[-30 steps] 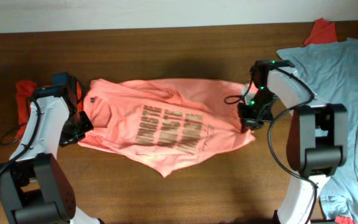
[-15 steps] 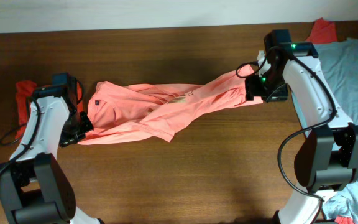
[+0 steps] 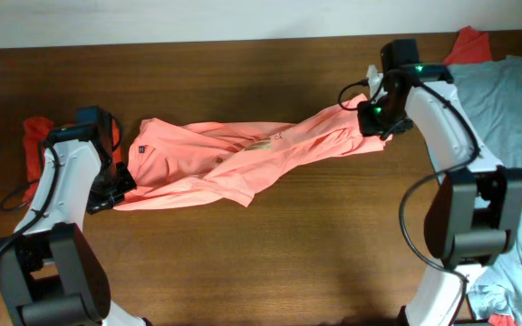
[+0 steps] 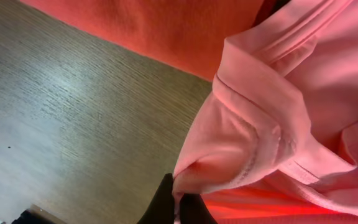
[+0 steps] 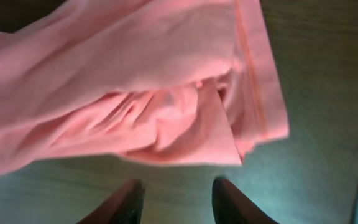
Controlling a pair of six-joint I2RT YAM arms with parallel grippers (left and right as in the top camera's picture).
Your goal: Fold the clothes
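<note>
Pink tee [image 3: 243, 158] lies on the bench [image 3: 270, 263], pulled into a long rumpled band running L to R across the middle, its R end slanting toward the far side. It's bunched & twisted, so the chest print is mostly folded in; only a small bit of dark lettering shows near the centre. A small dark tag sits near the L end.

L tool [image 4: 178, 198] is clamped on the tee's L edge. The wrist cam shows its dark fingers pressed together w/ a fold of hemmed pink fabric pinched between them, wood grain of the bench beside it.

R tool [image 5: 178, 186] is at the tee's R end, fingers apart, nothing between them. Its wrist cam shows the pink hem & folds lying on the bench just ahead of the fingertips, not gripped.

Light blue tee [image 3: 515, 109] is spread over the far R side of the bench, partly under the R arm. A red scrap [image 3: 468, 43] pokes out at its far edge. A red heap [image 3: 33, 145] is bunched at the far L behind the L arm; in the L wrist view red fabric lies right beside the pink edge. No print can be made out on either red piece.
</note>
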